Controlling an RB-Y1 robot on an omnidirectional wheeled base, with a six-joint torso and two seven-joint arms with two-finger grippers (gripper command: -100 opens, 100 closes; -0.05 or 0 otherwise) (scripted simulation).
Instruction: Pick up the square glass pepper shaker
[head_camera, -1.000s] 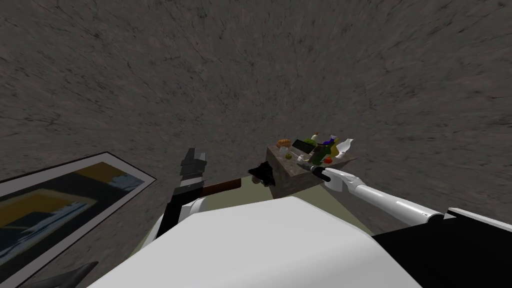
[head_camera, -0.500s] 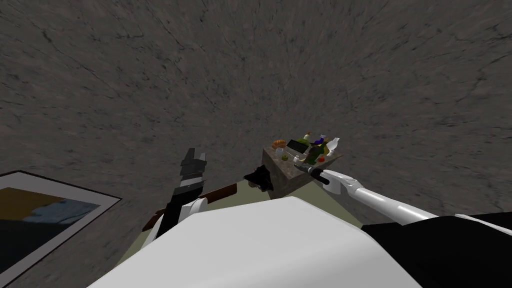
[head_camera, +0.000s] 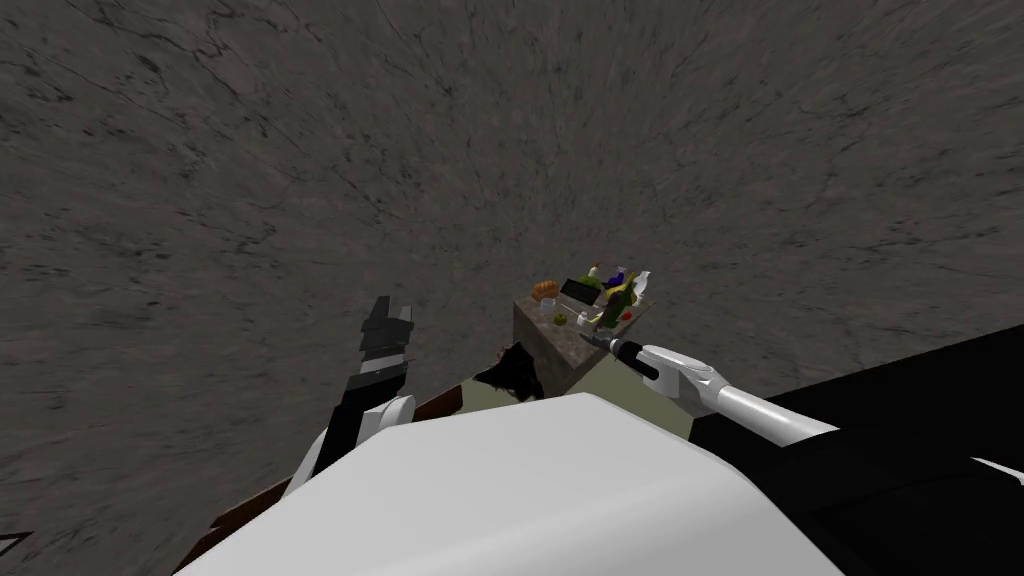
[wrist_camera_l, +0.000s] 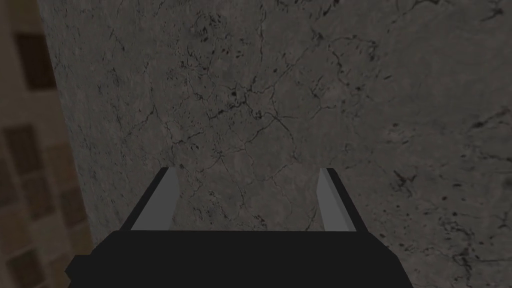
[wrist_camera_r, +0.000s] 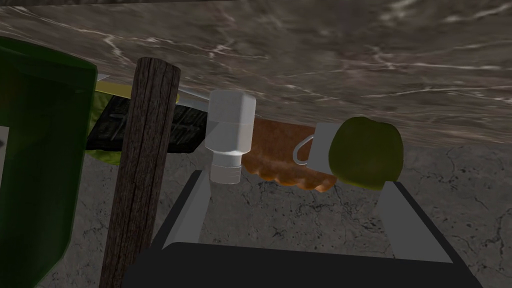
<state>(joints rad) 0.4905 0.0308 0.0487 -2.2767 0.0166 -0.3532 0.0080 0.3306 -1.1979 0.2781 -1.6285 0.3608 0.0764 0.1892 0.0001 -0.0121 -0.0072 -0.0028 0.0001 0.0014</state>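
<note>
The pepper shaker (wrist_camera_r: 229, 135) is a pale, square-sided jar with a ribbed cap. It stands on a stone-topped block (head_camera: 560, 350) among other tableware. My right gripper (wrist_camera_r: 297, 180) is open, and the shaker sits just past the tip of one of its fingers (wrist_camera_r: 192, 210), outside the gap. In the head view the right gripper (head_camera: 598, 342) reaches the near edge of the block. My left gripper (head_camera: 388, 325) is raised off to the side, open and holding nothing (wrist_camera_l: 247, 172).
Close around the shaker are a dark wooden rod (wrist_camera_r: 142, 165), a green bottle (wrist_camera_r: 35, 165), a dark flat tray (wrist_camera_r: 150, 130), a brown bread piece (wrist_camera_r: 280, 155), a white mug (wrist_camera_r: 320, 150) and a green apple (wrist_camera_r: 367, 152). A black area (head_camera: 900, 420) lies on the right.
My head view has swung: the framed picture at the left has slid out of sight and the black area at the right has grown. The right gripper stays at the block's edge.
</note>
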